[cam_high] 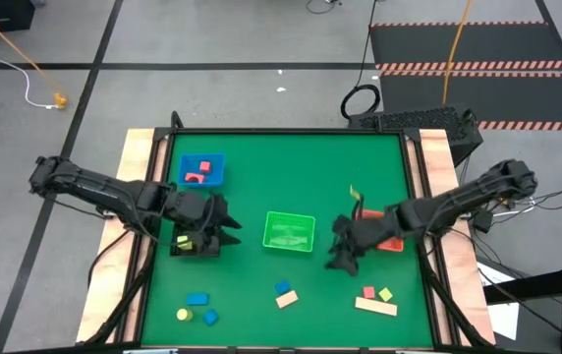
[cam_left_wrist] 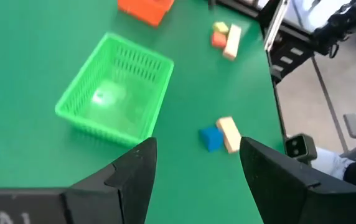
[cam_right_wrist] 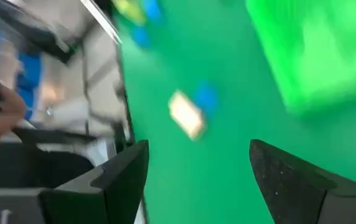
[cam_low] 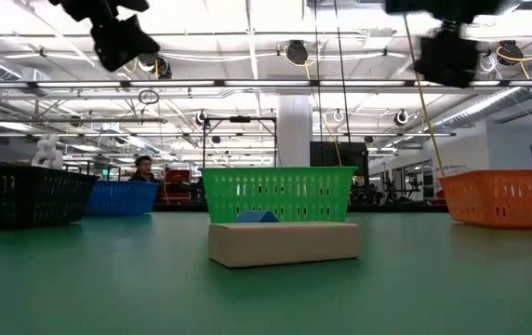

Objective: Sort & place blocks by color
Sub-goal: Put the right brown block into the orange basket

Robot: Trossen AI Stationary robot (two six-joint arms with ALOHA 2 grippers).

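Left gripper (cam_high: 224,224) is hovering to the right of the black bin (cam_high: 195,243), fingers spread and nothing between them in its wrist view, so I'd guess it's at the drop-off end of a cycle. There looks to be something yellow down in that bin, but it's too small to say more. Right gripper (cam_high: 343,248) is up off the table beside the orange-red bin (cam_high: 389,242), fingers spread wide, also empty.

Blocks: two red ones sit in the blue bin (cam_high: 218,173). The rest are loose along the near edge of the table: a blue block (cam_high: 196,299), a yellow block (cam_high: 183,315) and another blue one in the left cluster, a blue cube (cam_left_wrist: 211,138) touching a tan bar (cam_left_wrist: 229,134) in the middle, and a red block (cam_high: 368,292), a yellow-green block (cam_high: 385,293) and a long tan bar (cam_high: 376,307) on the right. Green bin (cam_high: 290,232) in the centre looks empty.

So it's early days, most of the sorting is left. Next move probably calls for either arm to swing toward the near edge, line up over one loose block and come down. The blue/tan pair is touching, so that grab needs care not to drag both.
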